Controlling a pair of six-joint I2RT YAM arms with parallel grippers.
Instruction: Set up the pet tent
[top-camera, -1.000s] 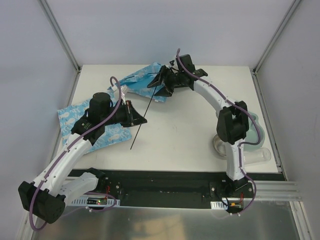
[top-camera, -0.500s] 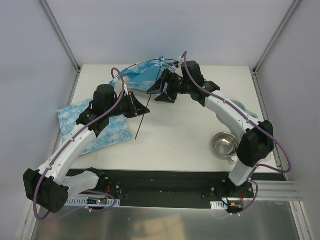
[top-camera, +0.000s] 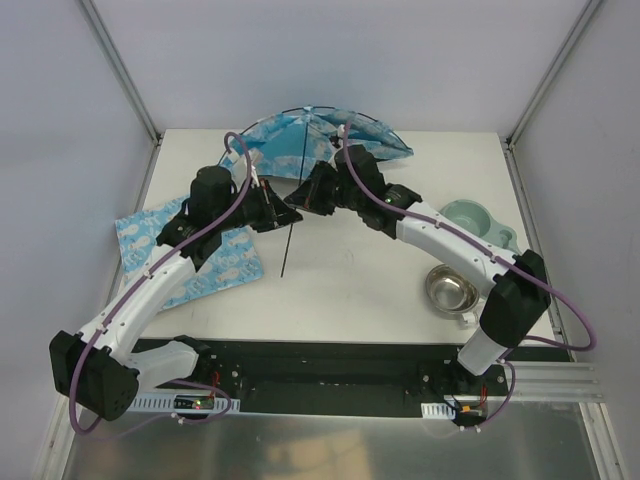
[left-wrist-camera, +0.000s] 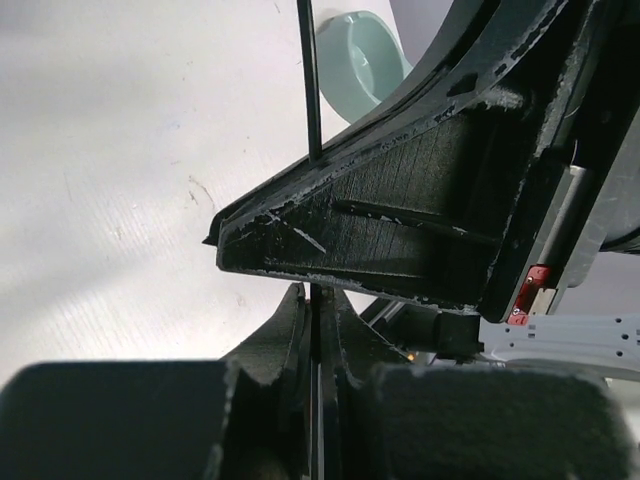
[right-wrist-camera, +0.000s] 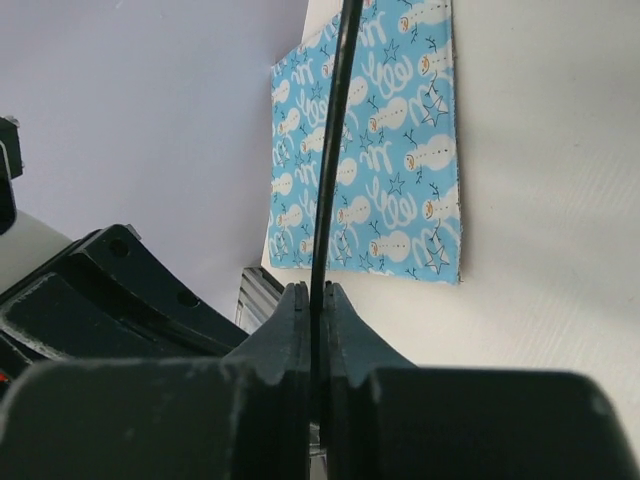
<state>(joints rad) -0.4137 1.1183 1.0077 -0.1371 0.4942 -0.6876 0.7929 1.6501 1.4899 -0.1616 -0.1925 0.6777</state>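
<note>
Clamped shut on 1 thin black pole: left gripper and right gripper, close together. Long axis near-to-far, up into blue printed-fabric pet tent just behind, left nearer.

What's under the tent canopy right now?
Near the pet tent edge, left gripper and right gripper each pinch a thin black pole. Whatever lies beneath the fabric is hidden.

The tent is seen raised at the back of the worktop, a pole slanted down before it to mid-worktop. The mat is laid flat at the left; at the right, the near bowl is set just before the far bowl.
</note>
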